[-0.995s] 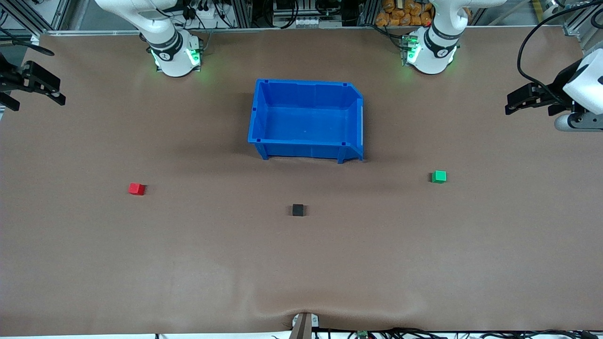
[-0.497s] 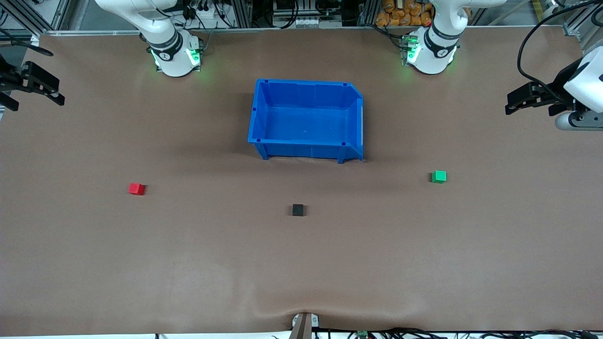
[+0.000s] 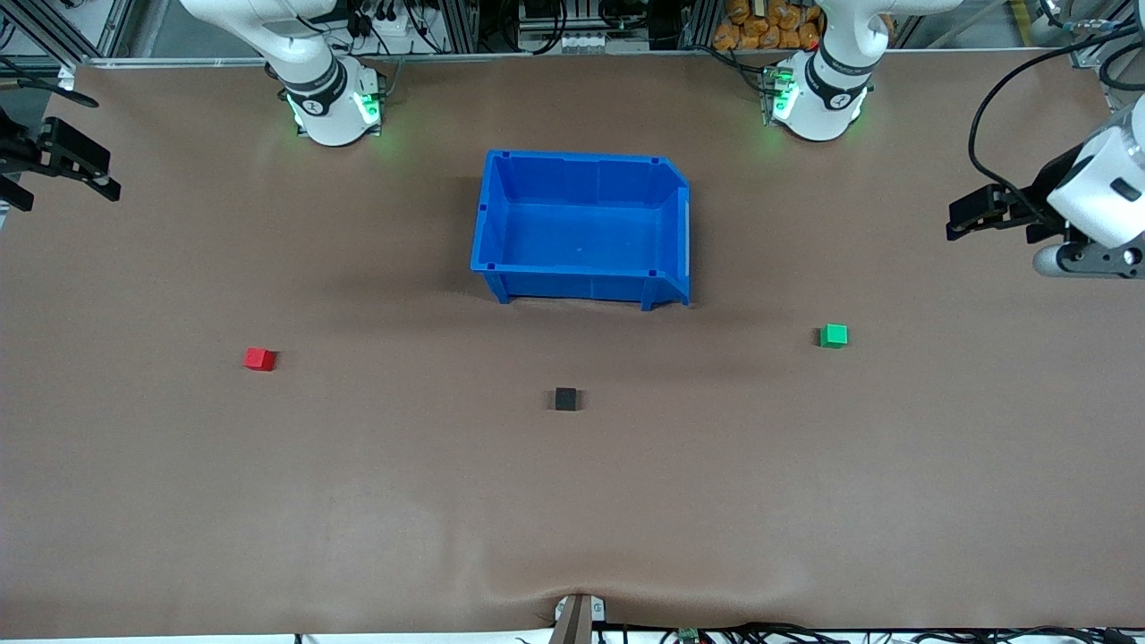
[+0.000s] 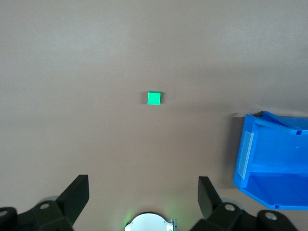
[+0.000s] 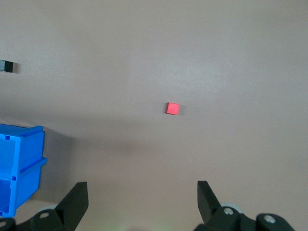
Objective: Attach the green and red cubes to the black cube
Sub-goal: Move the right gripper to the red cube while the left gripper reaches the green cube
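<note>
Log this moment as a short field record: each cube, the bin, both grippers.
green cube: on the table, toward the left arm's end, untouched
red cube: on the table, toward the right arm's end, untouched
black cube: alone between them, nearer the front camera than the blue bin
blue bin: empty
left gripper: jaws open, high above the table, empty
right gripper: jaws open, high above the table, empty
cubes joined: none

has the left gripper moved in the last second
Yes. The left gripper has shifted lower in the front view and slightly toward the blue bin, closer to the green cube.
</note>
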Controlling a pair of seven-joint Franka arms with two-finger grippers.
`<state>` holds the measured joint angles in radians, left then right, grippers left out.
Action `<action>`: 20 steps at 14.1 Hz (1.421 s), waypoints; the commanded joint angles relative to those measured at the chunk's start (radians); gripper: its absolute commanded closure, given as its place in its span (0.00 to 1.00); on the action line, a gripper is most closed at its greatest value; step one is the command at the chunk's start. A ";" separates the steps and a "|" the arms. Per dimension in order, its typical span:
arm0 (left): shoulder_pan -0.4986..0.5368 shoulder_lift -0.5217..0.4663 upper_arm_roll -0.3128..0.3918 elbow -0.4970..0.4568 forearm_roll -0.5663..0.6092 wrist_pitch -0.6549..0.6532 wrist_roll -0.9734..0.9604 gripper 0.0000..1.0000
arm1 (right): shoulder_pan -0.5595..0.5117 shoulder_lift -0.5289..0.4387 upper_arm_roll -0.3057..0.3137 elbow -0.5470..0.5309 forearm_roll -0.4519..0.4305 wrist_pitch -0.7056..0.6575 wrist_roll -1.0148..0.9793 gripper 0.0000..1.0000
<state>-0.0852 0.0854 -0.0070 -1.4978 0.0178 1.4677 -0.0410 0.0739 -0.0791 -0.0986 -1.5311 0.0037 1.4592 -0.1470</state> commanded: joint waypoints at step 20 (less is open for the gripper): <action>0.007 0.103 -0.005 -0.446 0.002 0.572 0.021 0.00 | -0.117 0.580 -0.006 0.048 0.009 0.183 0.003 0.00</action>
<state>-0.0778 0.1562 -0.0099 -1.9300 0.0178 2.0009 -0.0395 -0.0295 0.4247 -0.1132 -1.5158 0.0042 1.6170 -0.1472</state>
